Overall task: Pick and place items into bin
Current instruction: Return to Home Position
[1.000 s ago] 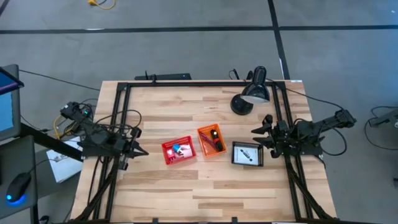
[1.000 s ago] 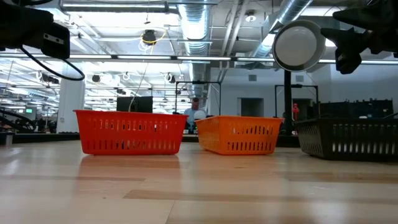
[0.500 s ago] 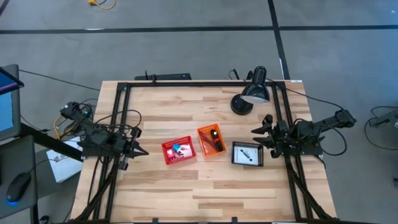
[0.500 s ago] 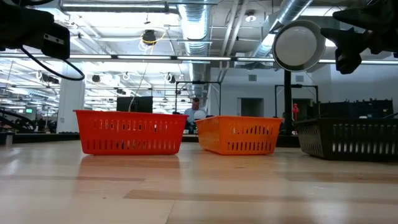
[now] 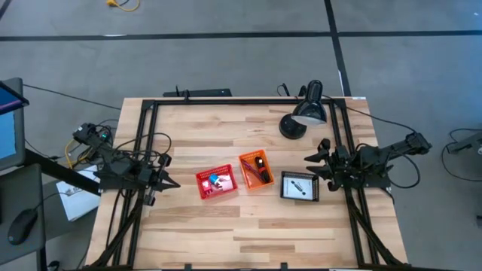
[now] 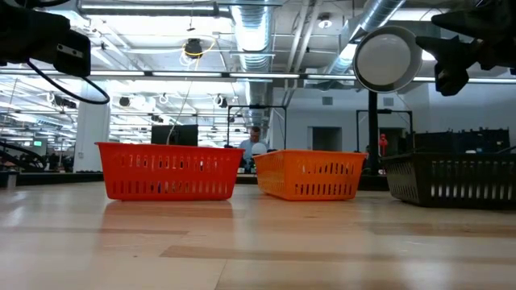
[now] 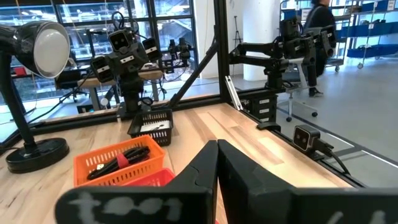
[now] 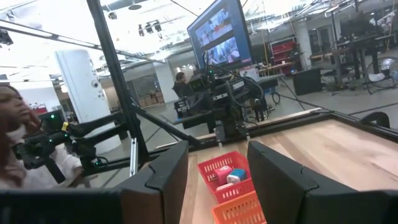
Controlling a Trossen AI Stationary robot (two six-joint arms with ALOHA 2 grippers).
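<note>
From above: left gripper (image 5: 172, 183) parked near the left side of the table (image 5: 226, 233), pointed toward the red bin (image 5: 202, 188). Right gripper (image 5: 315, 159) just beside the black bin (image 5: 284, 188) and near the desk lamp (image 5: 305, 113). Blue cube (image 5: 213, 179) in the red bin, black-and-red stick-like piece (image 5: 260, 168) in the orange bin (image 5: 245, 177), white printed card (image 5: 300, 186) in the black bin — nothing held. Likely risk on the way home: clipping the lamp or nudging the black bin with the right arm, given so little room there. At table height: three bins in a row, lamp head high at the right. From the left wrist: fingers (image 7: 199, 174) pressed together, gripping nothing; a person far off in the room behind. From the right wrist: fingers (image 8: 280, 180) partly open and empty, pale pink cube (image 8: 222, 175) beside the blue one in the red bin. Another person beyond the table's edge — worth watching for a reach-in.
</note>
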